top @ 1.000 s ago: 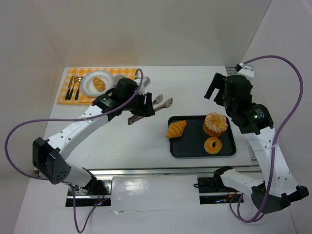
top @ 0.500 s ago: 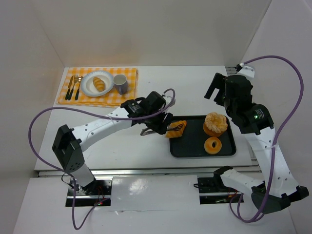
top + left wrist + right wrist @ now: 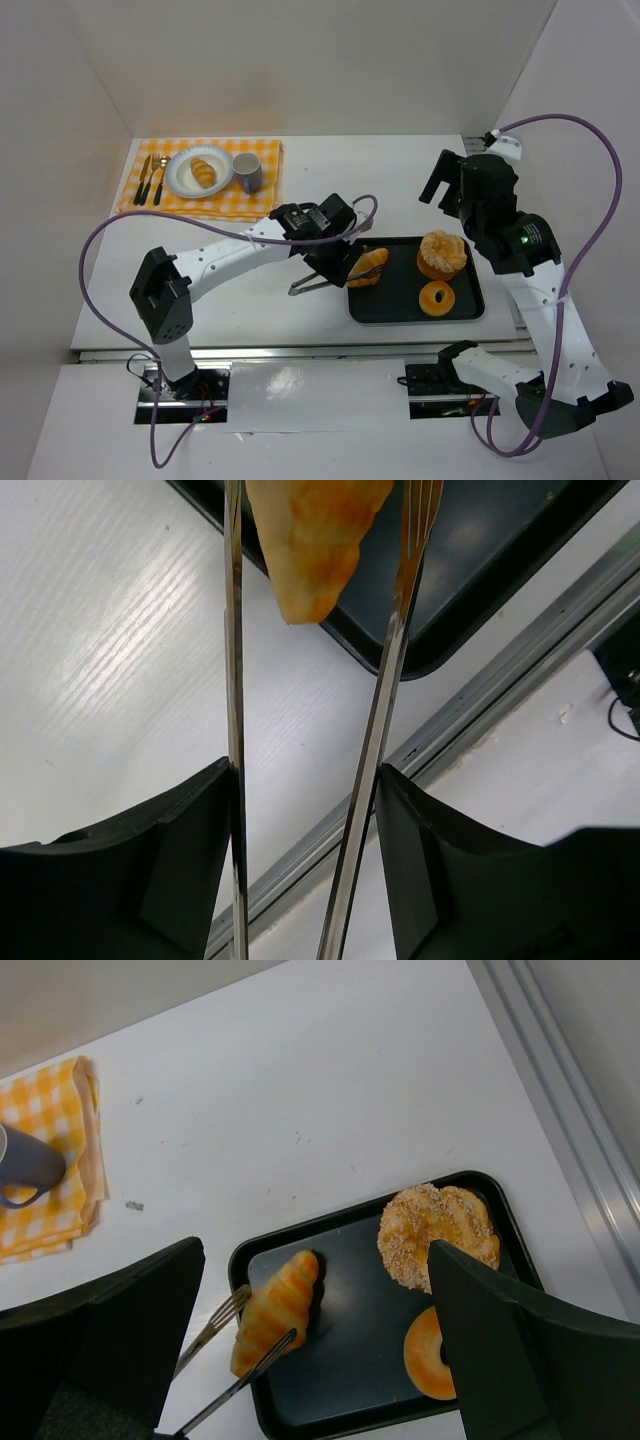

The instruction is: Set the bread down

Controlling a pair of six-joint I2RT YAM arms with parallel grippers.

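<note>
At the far left, the white round plate (image 3: 172, 180), carrying one bread roll, is lying on the yellow checked cloth (image 3: 225, 203), well apart from your tool. Your left gripper (image 3: 325, 262) is clamping the silver metal tongs (image 3: 308, 285) by their handle end, and the tongs are pointing to the right, toward the golden striped croissant (image 3: 362, 268). Their two blades are standing spread, one on each side of the croissant's near-left tip. In the left wrist view I cannot tell whether they are touching the crust. The croissant is lying at the left end of the black rectangular tray (image 3: 400, 305). Its long axis is running almost in line with the tongs, so I judge you are taking it across its narrow width. Your right gripper (image 3: 440, 180) is hanging beyond the tray with its fingers wide apart, farther from the croissant, so the left arm is the nearer one.
</note>
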